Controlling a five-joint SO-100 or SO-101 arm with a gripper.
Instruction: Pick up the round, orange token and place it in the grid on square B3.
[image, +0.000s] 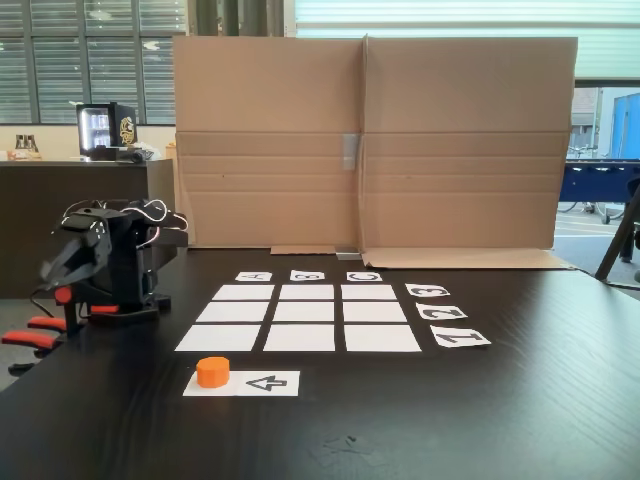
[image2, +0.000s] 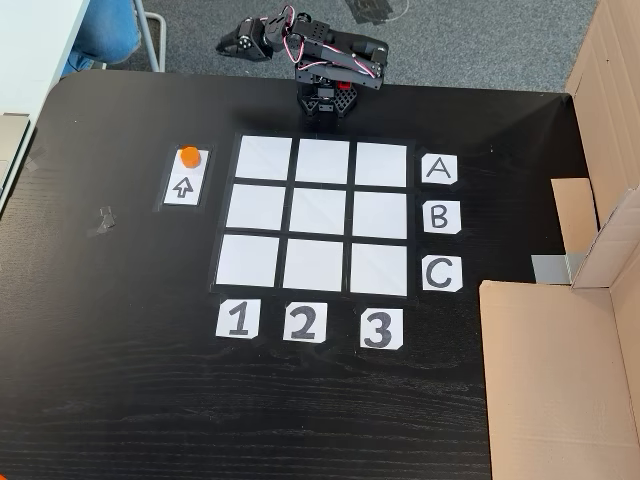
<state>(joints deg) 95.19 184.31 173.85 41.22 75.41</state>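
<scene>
Token (image: 212, 371) sitting on the arrow strip (image: 243, 383), outside the grid (image2: 313, 213).

You are looking at the orange token (image2: 189, 156) resting on one end of the white strip (image2: 185, 177), with the black arrow pointing at it. The strip is lying just beside the grid's 1 column in the top-down fixed view. Square B3 (image2: 380, 214), next to the B card (image2: 440, 217) and in line with the 3 card (image2: 380, 328), is lying bare. Your arm is sitting folded at the table (image2: 110, 340) edge, its gripper (image: 62, 262) hanging well apart from the token; you cannot tell whether its fingers are apart.
</scene>
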